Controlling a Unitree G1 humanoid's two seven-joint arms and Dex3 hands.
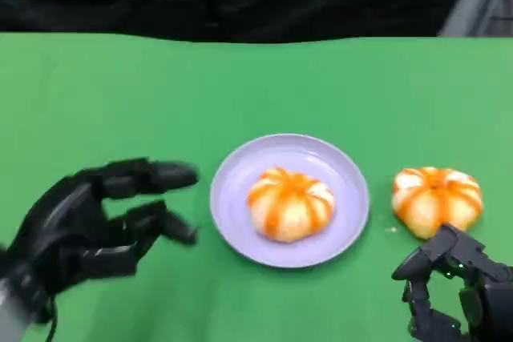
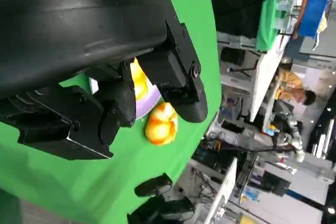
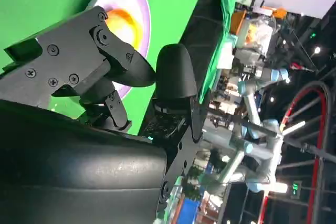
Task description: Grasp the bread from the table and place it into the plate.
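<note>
Left robot hand [image 1: 88, 226] spread wide, empty; right robot hand [image 1: 457, 290] empty beside bread [image 1: 437, 200].

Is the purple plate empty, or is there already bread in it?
Not empty. One bread lies in the purple plate; a second bread sits on the table beside it.

Left robot hand [image 1: 88, 226]: matte black, chunky segmented fingers with rounded tips, thin black cable at the wrist, a bit of silver forearm at the frame corner. Right robot hand [image 1: 457, 290]: black too, angular plates, blocky links. In the wrist views each has a glossy rounded black shell [image 2: 73, 19], flat finger plates with small cross-head screws [image 3: 51, 51], and smooth rounded fingertips [image 3: 175, 77].
</note>
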